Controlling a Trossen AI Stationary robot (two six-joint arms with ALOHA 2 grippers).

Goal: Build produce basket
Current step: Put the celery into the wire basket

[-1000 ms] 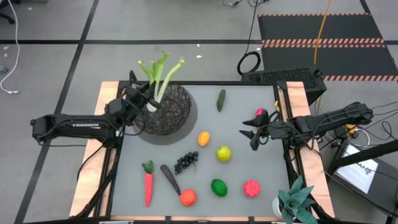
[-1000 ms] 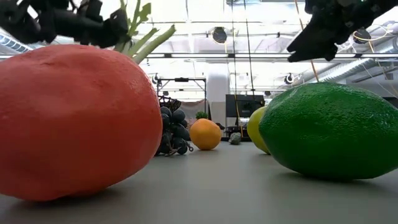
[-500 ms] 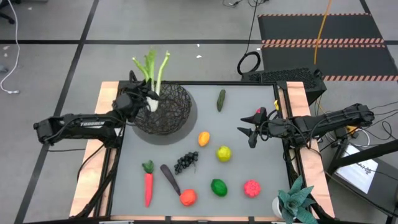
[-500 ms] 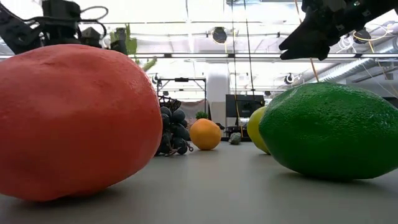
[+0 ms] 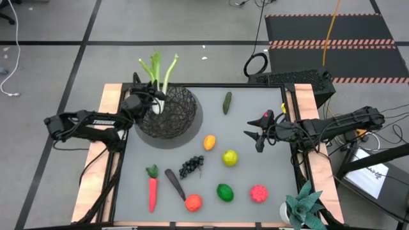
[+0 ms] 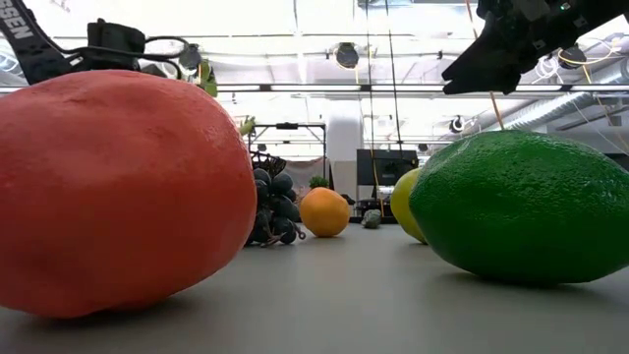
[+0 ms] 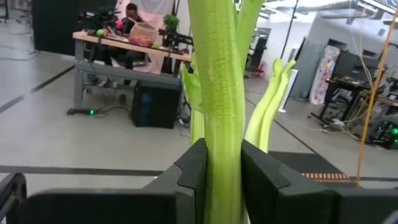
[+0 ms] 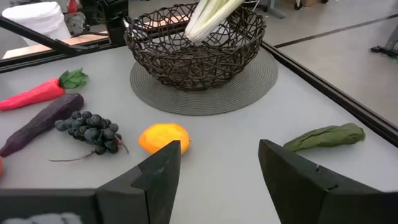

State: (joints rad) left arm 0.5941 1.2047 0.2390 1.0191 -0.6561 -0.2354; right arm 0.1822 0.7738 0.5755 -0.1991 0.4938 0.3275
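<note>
The black wire basket point(image 5: 174, 115) stands on a round grey mat at the table's far left; it also shows in the right wrist view point(image 8: 196, 46). My left gripper point(image 5: 151, 101) is at the basket's left rim, shut on the white-green leek point(image 5: 160, 80). The leek's leaves fan out beyond the far edge, and its white end point(image 8: 208, 17) dips into the basket. My right gripper point(image 5: 257, 135) hovers open above the table's right side. Cucumber point(image 5: 227, 102), orange point(image 5: 209, 142), apple point(image 5: 230, 157), grapes point(image 5: 191, 166), eggplant point(image 5: 174, 183), carrot point(image 5: 152, 188) and lime point(image 5: 224, 191) lie on the table. My left gripper pinches the leek's pale green stalk point(image 7: 217, 118) between its two fingers point(image 7: 194, 177), lying across it. It comes level from the table's left side. The leek stands steeply, leaves up and toward the far edge, white end down inside the basket; whether that end rests there I cannot tell.
A red-orange fruit point(image 5: 193, 202) and a pink-red fruit point(image 5: 258, 193) lie near the near edge. A spiky teal plant point(image 5: 307, 204) stands at the near right corner. Wooden rails point(image 5: 108, 108) line both sides. In the low view the red fruit point(image 6: 118, 187) and lime point(image 6: 526, 206) fill the foreground.
My left gripper has turned at the basket's left rim, swinging the leek's leafy top from a lean toward the right to pointing at the far edge; the white end came down into the basket. My right gripper has barely moved.
</note>
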